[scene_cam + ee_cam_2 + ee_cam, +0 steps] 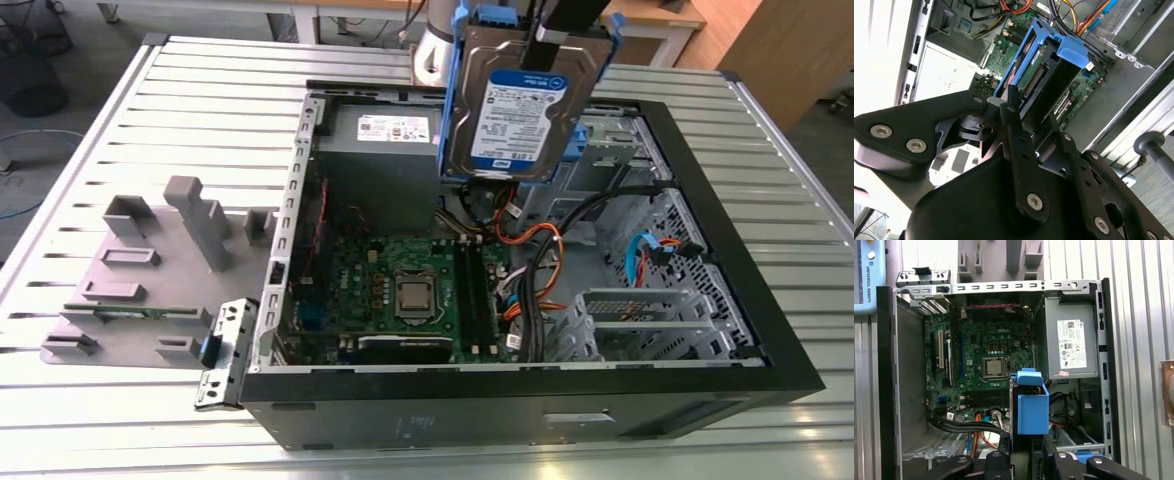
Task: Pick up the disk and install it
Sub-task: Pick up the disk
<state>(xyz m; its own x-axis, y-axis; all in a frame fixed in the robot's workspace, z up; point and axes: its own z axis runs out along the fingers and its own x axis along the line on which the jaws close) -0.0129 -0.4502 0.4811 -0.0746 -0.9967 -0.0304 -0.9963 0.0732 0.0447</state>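
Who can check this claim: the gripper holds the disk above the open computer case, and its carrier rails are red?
Wrong in one respect: the gripper holds the disk above the open computer case, but the exterior view shows its carrier rails are blue.

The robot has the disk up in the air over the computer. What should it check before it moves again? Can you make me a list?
1. Grip on the disk: ok. The gripper is shut on it.
2. Blue rails: ok. They sit round the disk's edges.
3. Disk free of the case: ok. It hangs on edge above the open case and touches nothing.
4. Case open: ok. The motherboard is bare to see.
5. Cables: cannot tell. Orange and black ones lie loose beside the motherboard, perhaps in the way.
6. Free place for the disk: cannot tell.
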